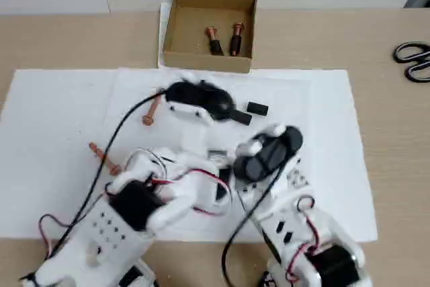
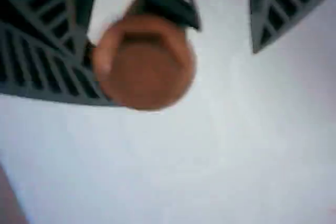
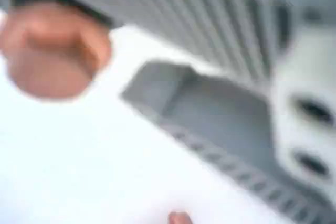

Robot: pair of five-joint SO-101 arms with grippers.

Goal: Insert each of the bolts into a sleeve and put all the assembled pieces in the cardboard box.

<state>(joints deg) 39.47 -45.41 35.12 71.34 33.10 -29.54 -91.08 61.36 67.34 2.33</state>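
Where ribbed black claw fingers (image 2: 47, 51) spread, a round coppery bolt (image 2: 144, 64) sits.

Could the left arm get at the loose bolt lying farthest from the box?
Probably yes. That bolt lies bare on the white paper with only a cable over it. But the left gripper has another bolt head between its fingers, so it looks busy.

Bolt (image 2: 142, 61) blurred; shank hidden behind head.
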